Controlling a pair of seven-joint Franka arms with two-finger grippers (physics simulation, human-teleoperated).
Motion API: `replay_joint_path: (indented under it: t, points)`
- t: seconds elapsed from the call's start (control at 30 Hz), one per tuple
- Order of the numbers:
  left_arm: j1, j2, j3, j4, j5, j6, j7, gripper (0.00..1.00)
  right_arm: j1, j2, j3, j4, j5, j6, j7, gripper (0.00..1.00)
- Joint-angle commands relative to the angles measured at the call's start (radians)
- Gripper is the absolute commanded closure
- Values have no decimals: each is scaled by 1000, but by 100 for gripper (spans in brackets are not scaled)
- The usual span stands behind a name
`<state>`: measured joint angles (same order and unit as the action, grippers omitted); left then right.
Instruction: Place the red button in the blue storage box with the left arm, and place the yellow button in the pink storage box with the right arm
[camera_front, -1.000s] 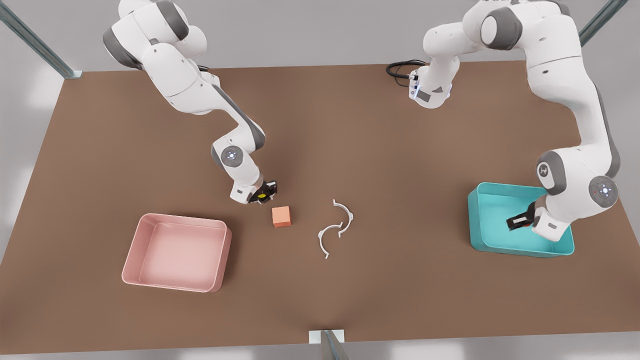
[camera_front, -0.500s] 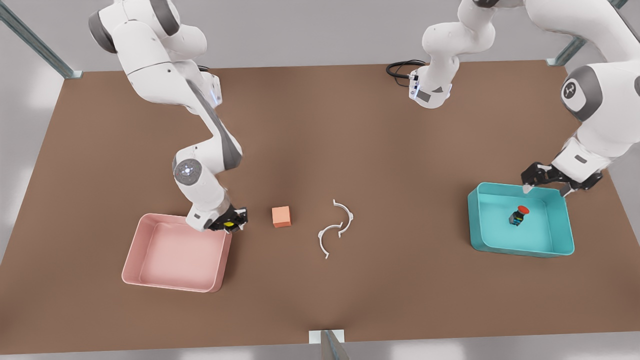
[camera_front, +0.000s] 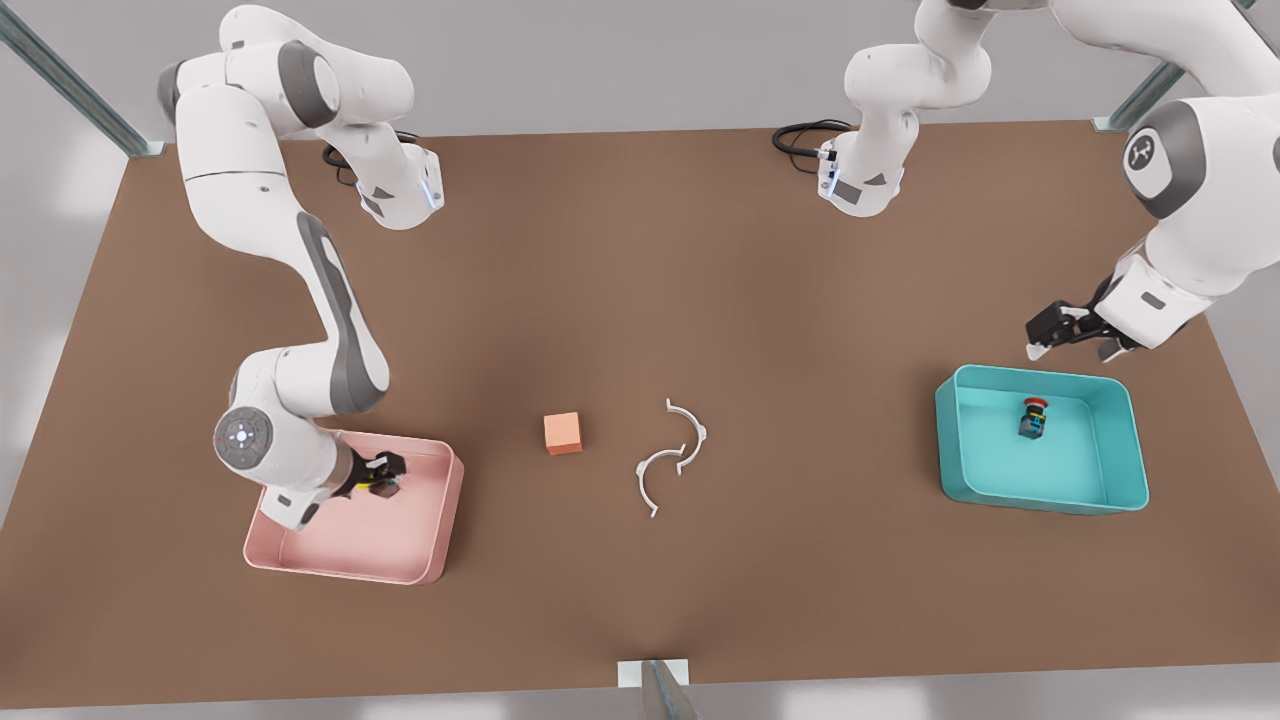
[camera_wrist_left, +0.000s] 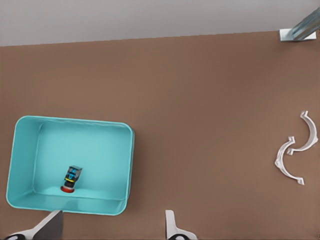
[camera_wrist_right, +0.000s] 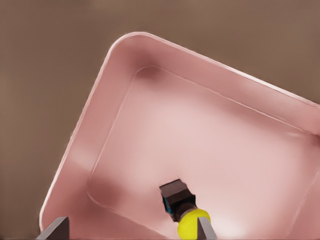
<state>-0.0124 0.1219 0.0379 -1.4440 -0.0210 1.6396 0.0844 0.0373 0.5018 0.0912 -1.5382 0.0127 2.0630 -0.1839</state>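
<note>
The tiny red-capped button (camera_front: 1034, 415) lies inside the teal-blue plastic tray (camera_front: 1120, 492) at the front view's right, the released left claw (camera_front: 1068, 337) above its far rim. At left, the right claw (camera_front: 381, 476) hangs spread inside the pale pink plastic tray (camera_front: 440, 520), the tiny yellow-capped button (camera_wrist_right: 183, 205) against one finger.

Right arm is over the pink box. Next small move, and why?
Probably lift the right gripper straight up out of the pink box: its fingers stand wide apart, and the yellow button lies inside the walls beside one of them. The left gripper waits open beside the blue box, red button already inside.
</note>
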Motion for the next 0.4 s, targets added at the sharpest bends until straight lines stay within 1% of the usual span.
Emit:
replay_joint_path:
  t: [0.0,0.03,0.07,0.1,0.13,0.17,0.2,0.37]
  points:
    - [5,-1,0,1,0,-15,-84,0,12,-95,-1,13,-16,-107,-90,0]
    - [5,2,0,1,1,-15,-84,0,30,-199,7,9,-54,-211,81,0]
    - [5,-1,0,1,1,-15,-81,0,29,-330,-2,-63,-54,-239,123,0]
    - [5,2,0,1,3,-15,-83,0,9,-370,-21,-74,-54,-329,139,0]
    - [6,1,0,1,0,-15,-83,0,-22,-326,-10,-59,-50,-343,161,0]
    - [6,1,0,1,1,-15,-80,0,-25,-249,-11,53,-50,-427,161,0]
    - [5,1,0,1,1,-15,-81,0,-23,-218,-11,99,-50,-448,161,0]
    - [5,1,0,1,1,-15,-84,0,-23,-217,-13,99,-51,-448,161,0]
